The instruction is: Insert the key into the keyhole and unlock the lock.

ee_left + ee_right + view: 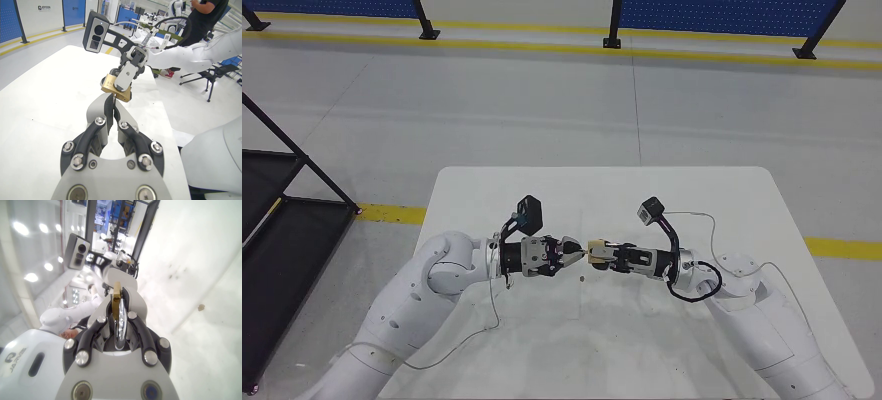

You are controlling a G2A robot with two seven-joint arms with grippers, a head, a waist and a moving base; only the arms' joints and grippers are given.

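Fingertips of the left gripper (114, 102) are clenched on the key (114, 97), whose tip meets the bottom of the brass lock (123, 95). The right gripper (118, 292) grasps that lock above the middle of the tabletop (47, 85). Its white finger (124, 77) hides much of the lock's face.

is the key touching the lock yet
Touching. The left wrist view shows the key, pinched in the left gripper, meeting the underside of the lock with no gap.
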